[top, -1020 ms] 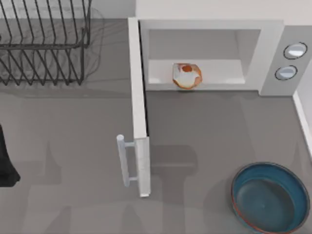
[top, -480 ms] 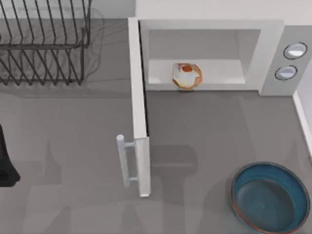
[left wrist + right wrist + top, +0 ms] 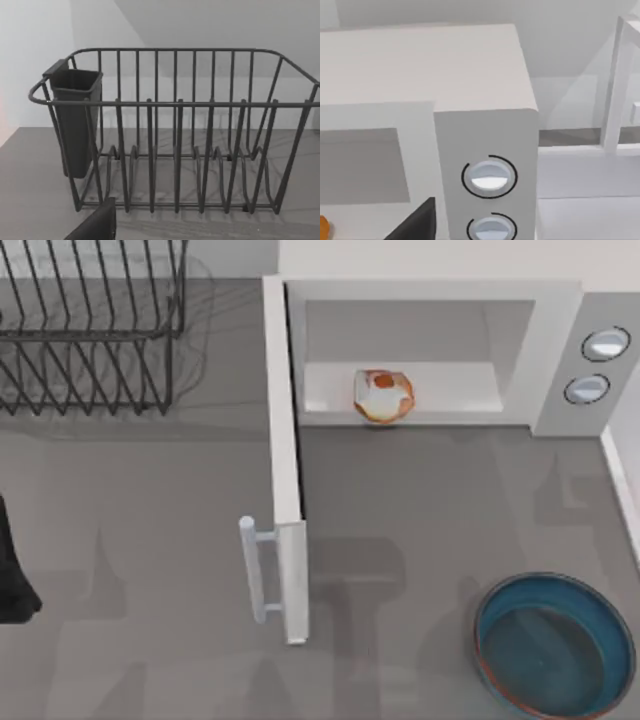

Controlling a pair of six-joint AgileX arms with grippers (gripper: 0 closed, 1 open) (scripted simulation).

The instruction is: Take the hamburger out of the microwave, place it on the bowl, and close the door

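Observation:
The white microwave stands at the back of the table, and its door is swung wide open toward the front, bar handle facing left. The hamburger sits at the front edge of the pale cavity floor; an orange sliver of the hamburger shows in the right wrist view beside the two knobs. The teal bowl lies at the front right. A dark part of my right gripper faces the microwave's knob panel. My left arm is parked at the left edge.
A dark wire dish rack with a cutlery cup stands at the back left, in front of my left gripper. A white rail borders the table's right side. Bare grey table lies between the door and the bowl.
No object has moved. Faint shadows on the table at the right have shifted toward the microwave.

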